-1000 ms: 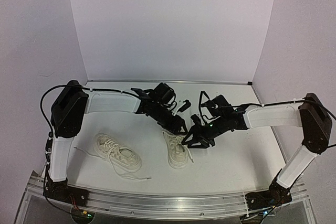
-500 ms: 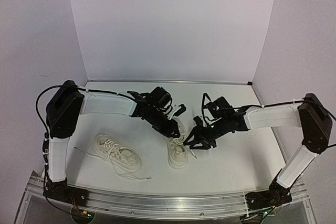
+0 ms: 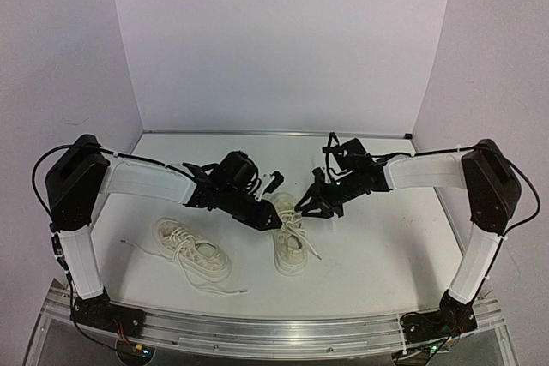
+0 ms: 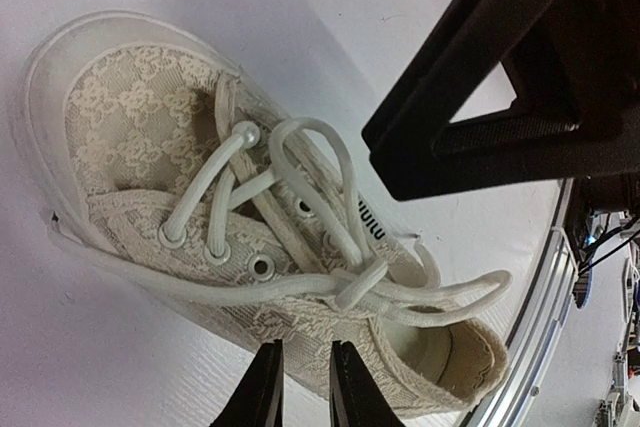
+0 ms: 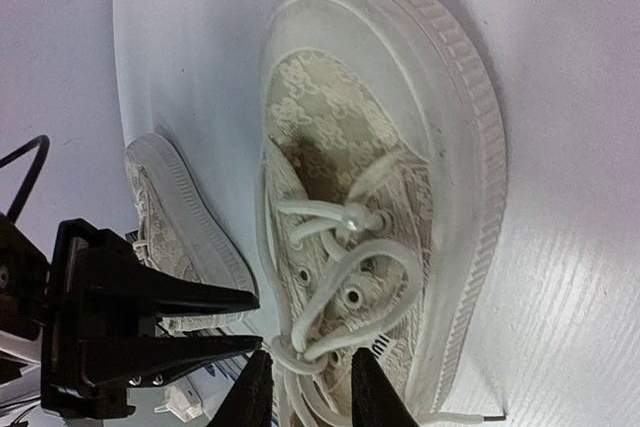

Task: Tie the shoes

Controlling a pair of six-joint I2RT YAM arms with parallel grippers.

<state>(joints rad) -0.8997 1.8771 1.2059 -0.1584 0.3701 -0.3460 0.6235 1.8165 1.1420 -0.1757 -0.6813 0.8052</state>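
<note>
Two cream lace-patterned shoes lie on the white table: one on the left (image 3: 193, 250), one in the middle (image 3: 290, 239). The middle shoe (image 4: 130, 137) has a half-knot (image 4: 350, 292) in its white laces, with loops running past the heel opening. My left gripper (image 3: 274, 222) (image 4: 305, 347) hovers at this shoe's side, its jaws a narrow gap apart with nothing between them. My right gripper (image 3: 302, 207) (image 5: 310, 357) sits over the lacing, jaws apart, with lace strands (image 5: 300, 387) running between the fingertips by the knot (image 5: 285, 352).
White walls close in the back and sides. Loose lace ends (image 3: 223, 291) trail from the left shoe toward the metal rail (image 3: 274, 332) at the near edge. The two grippers are very close together above the middle shoe.
The left gripper has shifted left and the right one toward the back over the middle shoe. The left jaws have narrowed, and the right jaws have closed somewhat around the lace strands.
</note>
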